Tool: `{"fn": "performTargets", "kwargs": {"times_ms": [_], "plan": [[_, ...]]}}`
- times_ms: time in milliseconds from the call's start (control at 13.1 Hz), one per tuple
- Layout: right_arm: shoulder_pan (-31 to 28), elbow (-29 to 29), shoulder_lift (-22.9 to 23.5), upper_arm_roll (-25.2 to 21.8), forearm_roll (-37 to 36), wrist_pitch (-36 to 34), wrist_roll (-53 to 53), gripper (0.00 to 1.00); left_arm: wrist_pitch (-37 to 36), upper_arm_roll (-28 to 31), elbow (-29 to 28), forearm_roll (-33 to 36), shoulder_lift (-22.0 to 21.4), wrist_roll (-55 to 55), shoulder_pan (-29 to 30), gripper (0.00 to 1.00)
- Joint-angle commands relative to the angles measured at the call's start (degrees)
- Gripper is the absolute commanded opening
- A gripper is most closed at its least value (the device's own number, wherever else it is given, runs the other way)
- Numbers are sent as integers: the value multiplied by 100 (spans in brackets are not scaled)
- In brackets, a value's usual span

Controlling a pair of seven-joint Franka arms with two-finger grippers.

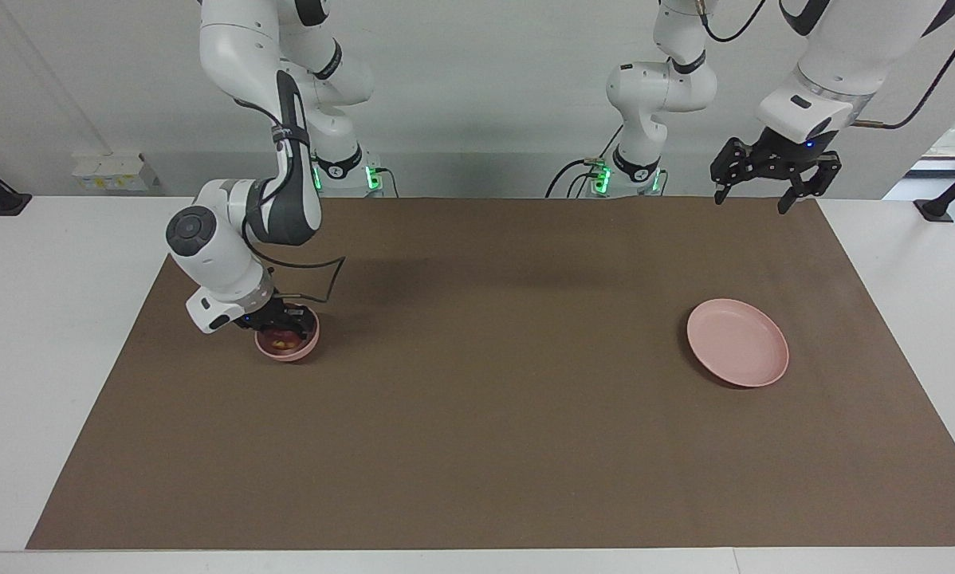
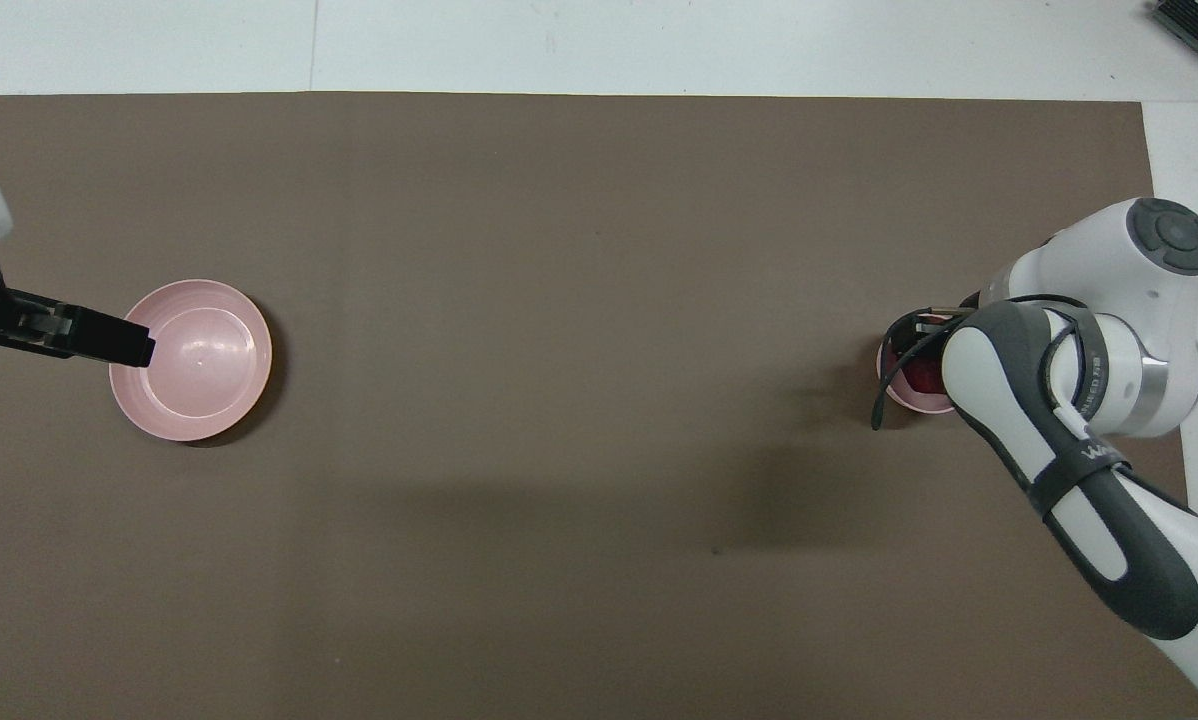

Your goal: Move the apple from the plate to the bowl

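My right gripper [image 1: 284, 325] sits down in the small pink bowl [image 1: 288, 344] at the left of the facing view, fingertips clamped on the dark red apple [image 1: 284, 341], which lies inside the bowl. The flat pink plate [image 1: 737, 343] at the right is bare. This is the release step, I judge: next I spread my fingers and lift straight up (without nudging the bowl). My left gripper [image 1: 767, 171] waits, fingers apart, raised at the upper right
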Motion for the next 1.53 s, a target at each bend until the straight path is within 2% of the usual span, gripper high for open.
{"fn": "performTargets", "kwargs": {"times_ms": [0,229,459,841,1147,1300,1453], "plan": [[-71,37,4,62,-102,77,-62,100,-79,-27,94,61,14,17,116,100],[8,361,-170,45,-119,-220,157,100,-70,-28,94,61,14,17,195,100],[8,1037,-565,45,-330,-1212,176,100,-70,-27,94,61,14,17,248,100],[8,1521,-1611,80,-664,-2504,184,100,-70,-27,94,61,14,17,248,100],[-1,2444,-1875,106,-577,-3858,255,100,-70,-36,94,53,14,17,248,100],[-62,2341,-2148,106,-550,-3949,238,100,-70,-28,94,61,23,17,248,100],[-45,2340,-2140,71,-533,-3862,211,100,-79,-36,94,61,14,17,248,100]]}}
